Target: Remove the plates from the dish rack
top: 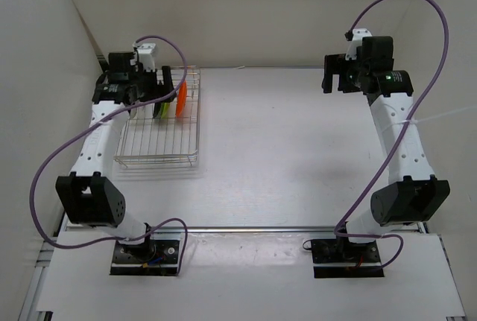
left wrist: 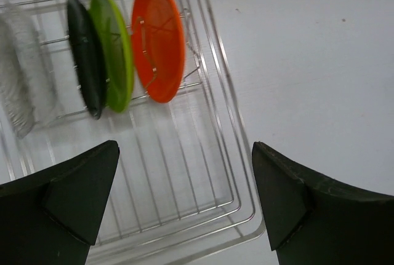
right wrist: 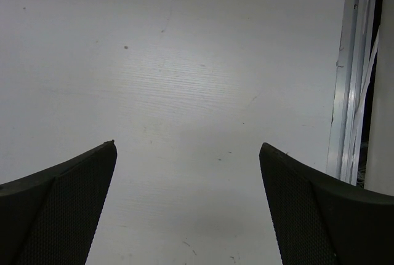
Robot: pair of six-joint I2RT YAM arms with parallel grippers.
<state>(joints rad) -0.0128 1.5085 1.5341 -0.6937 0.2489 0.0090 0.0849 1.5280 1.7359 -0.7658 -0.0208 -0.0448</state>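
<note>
Above the dish rack point(left wrist: 231, 123), the left claw point(left wrist: 184, 148) was held wide open and empty; the right claw point(right wrist: 188, 147) was likewise spread, empty, over the worktop point(right wrist: 184, 62).

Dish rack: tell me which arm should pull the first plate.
Left. The left gripper hangs open just above the dish rack, with the orange plate standing ahead of it. The right gripper, also open, faces only the table, far from the rack.

Table point(top: 298, 157): white, matte top with faint grain and a few small dark specks. Directly on it: one dish rack point(top: 160, 146), silver wire grid with raised sides, in the far-left part, its long side running front to back.
</note>
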